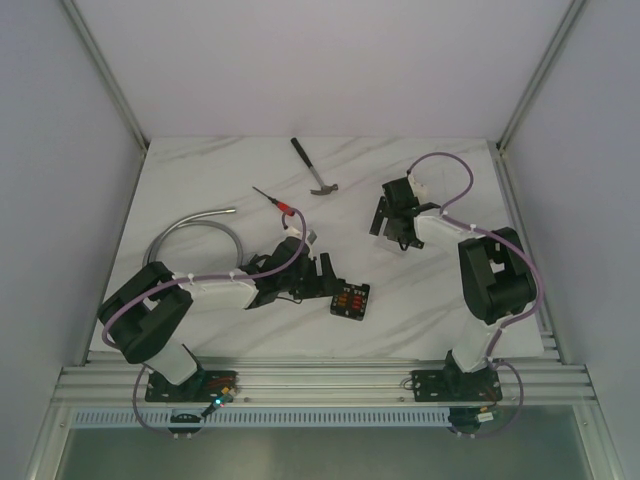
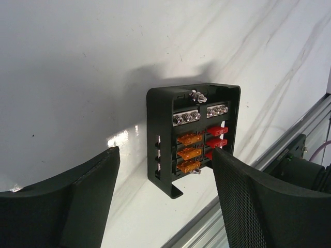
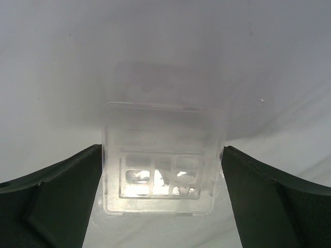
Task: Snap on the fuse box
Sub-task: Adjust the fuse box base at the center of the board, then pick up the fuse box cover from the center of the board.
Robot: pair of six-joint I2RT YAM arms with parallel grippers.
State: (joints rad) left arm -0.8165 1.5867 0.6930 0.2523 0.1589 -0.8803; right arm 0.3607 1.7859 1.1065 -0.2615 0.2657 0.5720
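Fuse box [image 1: 350,299] [image 2: 194,137] lies on counter [image 1: 200,170], near centre. Left pincer [image 1: 322,278] [image 2: 165,155] apart, just left of box, right finger overlapping its corner. Right pincer [image 1: 395,215] [image 3: 163,150] apart, flanking clear cover [image 3: 165,165]; contact cannot be told.

You can read no text, label, brand or number here; any marking on the fuse box [image 2: 192,137] face is too small to make out.
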